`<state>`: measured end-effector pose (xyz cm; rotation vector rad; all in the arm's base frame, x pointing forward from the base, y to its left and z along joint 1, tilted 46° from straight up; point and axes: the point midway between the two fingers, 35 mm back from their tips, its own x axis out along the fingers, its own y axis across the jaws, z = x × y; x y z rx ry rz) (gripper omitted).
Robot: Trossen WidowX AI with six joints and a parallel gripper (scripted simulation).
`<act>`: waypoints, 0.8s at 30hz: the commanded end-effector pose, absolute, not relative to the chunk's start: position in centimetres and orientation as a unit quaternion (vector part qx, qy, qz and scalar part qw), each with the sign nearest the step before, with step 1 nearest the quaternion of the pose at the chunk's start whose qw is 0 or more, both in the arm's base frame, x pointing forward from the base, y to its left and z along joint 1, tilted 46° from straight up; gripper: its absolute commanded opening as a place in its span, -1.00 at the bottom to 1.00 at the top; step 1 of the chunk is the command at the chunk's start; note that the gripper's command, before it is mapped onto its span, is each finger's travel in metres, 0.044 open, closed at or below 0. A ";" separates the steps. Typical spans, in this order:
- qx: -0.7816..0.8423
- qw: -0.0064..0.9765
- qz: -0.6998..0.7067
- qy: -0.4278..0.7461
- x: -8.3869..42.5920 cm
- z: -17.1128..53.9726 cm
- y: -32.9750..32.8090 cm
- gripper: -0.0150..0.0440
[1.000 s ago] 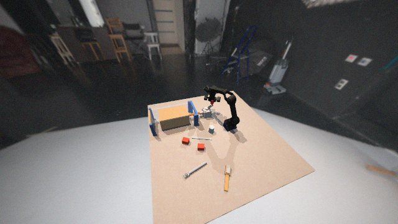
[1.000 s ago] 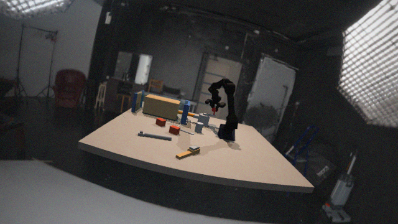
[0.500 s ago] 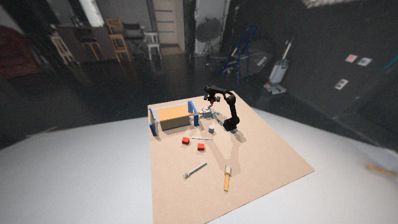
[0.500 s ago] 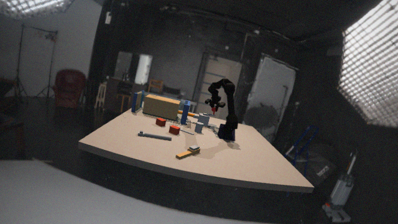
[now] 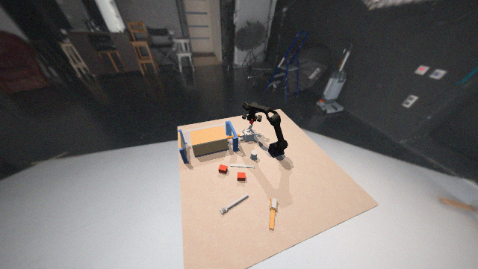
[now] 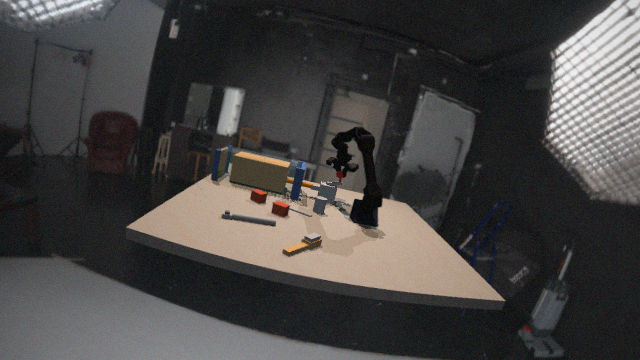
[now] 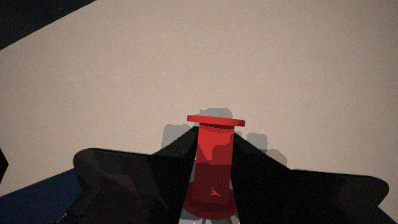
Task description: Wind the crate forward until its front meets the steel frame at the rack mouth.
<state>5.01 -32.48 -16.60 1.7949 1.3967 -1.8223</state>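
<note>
The tan crate (image 5: 210, 145) (image 6: 259, 172) sits flat in the clear-panelled cubby between blue posts. Its front is close to the near blue post (image 5: 234, 142) (image 6: 298, 181) at the winch side; a narrow gap shows in the exterior view. An orange strap (image 6: 306, 184) runs out to the grey winch (image 5: 248, 135) (image 6: 327, 192). The winch handle stands on top of the winch, its red knob (image 7: 216, 145) upright. My gripper (image 5: 252, 119) (image 6: 340, 172) (image 7: 211, 133) is shut on that knob, above the winch. The square key and hole are hidden.
Two red blocks (image 5: 222, 169) (image 5: 241, 176) lie before the cubby, near a thin rod (image 5: 242, 166). A grey cylinder (image 5: 254, 155) (image 6: 320, 205) stands near the winch. A grey bar tool (image 5: 236, 203) (image 6: 250, 219) and an orange-handled tool (image 5: 272, 220) (image 6: 296, 248) lie further forward.
</note>
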 end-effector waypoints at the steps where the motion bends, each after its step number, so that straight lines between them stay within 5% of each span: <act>1: 0.618 0.123 -0.619 0.469 6.4 -17.4 -33.0 -0.49; 24: 0.618 0.124 -0.619 0.468 8.5 -18.2 -34.1 -0.49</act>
